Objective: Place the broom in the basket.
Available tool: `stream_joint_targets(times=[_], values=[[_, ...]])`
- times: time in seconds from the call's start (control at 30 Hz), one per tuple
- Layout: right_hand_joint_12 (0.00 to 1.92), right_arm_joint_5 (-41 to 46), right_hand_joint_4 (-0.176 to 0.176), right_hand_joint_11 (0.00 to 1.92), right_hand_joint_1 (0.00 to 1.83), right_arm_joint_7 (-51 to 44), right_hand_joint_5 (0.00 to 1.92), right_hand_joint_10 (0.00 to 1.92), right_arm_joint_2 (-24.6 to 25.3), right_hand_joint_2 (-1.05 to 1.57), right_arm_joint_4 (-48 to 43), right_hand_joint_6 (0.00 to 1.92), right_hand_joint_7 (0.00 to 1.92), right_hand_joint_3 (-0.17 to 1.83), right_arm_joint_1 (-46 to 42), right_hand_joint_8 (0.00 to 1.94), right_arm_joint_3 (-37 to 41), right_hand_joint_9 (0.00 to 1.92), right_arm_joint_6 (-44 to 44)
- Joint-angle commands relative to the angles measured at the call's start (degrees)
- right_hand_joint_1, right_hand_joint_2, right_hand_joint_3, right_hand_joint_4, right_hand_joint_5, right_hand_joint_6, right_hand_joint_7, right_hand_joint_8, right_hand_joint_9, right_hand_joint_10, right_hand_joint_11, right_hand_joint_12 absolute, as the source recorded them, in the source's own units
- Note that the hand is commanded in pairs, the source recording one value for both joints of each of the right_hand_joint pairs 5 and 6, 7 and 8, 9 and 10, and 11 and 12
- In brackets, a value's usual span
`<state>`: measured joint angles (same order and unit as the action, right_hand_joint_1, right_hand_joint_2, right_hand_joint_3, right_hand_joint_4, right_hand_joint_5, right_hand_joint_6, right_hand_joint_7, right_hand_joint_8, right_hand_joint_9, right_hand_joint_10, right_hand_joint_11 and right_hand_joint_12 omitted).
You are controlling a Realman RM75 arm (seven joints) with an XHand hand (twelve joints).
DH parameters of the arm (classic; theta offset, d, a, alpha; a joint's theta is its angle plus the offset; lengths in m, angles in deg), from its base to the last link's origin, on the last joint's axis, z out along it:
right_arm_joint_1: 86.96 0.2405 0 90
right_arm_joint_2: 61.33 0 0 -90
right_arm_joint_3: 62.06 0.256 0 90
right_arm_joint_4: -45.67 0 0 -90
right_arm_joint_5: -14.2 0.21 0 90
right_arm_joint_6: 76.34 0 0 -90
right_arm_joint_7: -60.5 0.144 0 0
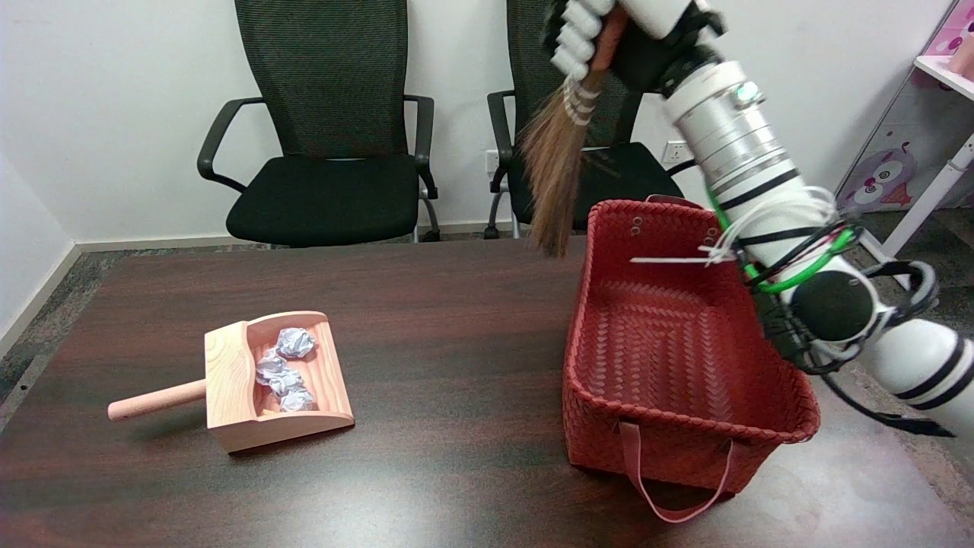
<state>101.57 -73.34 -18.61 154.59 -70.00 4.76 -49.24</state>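
Note:
My right hand (pixel 609 38) is high at the top edge of the head view, partly cut off, and grips the handle of the small broom (pixel 554 167). The brown bristles hang down and a little to the left, their tips in the air just left of the basket's far left corner. The red woven basket (pixel 609 411) stands on the right part of the dark table, with nothing inside it. My forearm crosses above the basket's right rim.
A wooden dustpan (pixel 228 380) with crumpled paper balls (pixel 285 369) lies on the table's left. Two black office chairs (pixel 327 129) stand behind the table. A white shelf (pixel 932 152) is at the far right.

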Motion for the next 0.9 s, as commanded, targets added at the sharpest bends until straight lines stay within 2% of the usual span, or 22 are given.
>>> stream_joint_targets(times=[0.03, 0.23, 0.43, 0.63, 0.77, 0.9], values=[[1.92, 7.9, 0.01, 1.92, 0.8, -6.8, 1.92, 1.92, -8.8, 1.57, 5.0, 1.92, 1.92, 1.73, -13.0, 1.92, 8.5, 1.92, 20.1], [1.92, 5.1, 0.007, 1.92, 0.82, -9.3, 1.92, 1.92, -8.1, 1.57, 5.1, 1.92, 1.92, 1.77, -18.3, 1.92, 8.3, 1.92, 25.3], [1.92, 3.4, 0.006, 1.92, 0.83, -12.7, 1.92, 1.92, -7.9, 1.57, 4.3, 1.92, 1.92, 1.8, -19.2, 1.92, 0.5, 1.92, 36.0], [1.92, -3.0, 0.004, 1.92, 0.82, -12.7, 1.92, 1.92, -7.4, 1.57, 1.4, 1.92, 1.92, 1.83, -17.6, 1.92, -7.4, 1.92, 33.9], [1.92, -4.1, 0.004, 1.92, 0.82, -12.6, 1.92, 1.92, -6.0, 1.54, -0.4, 1.92, 1.92, 1.83, -15.2, 1.92, -13.2, 1.92, 33.4], [1.92, -5.8, 0.004, 1.92, 0.82, -12.4, 1.92, 1.92, -4.7, 1.52, -1.1, 1.92, 1.92, 1.83, -14.6, 1.92, -14.9, 1.92, 33.4]])
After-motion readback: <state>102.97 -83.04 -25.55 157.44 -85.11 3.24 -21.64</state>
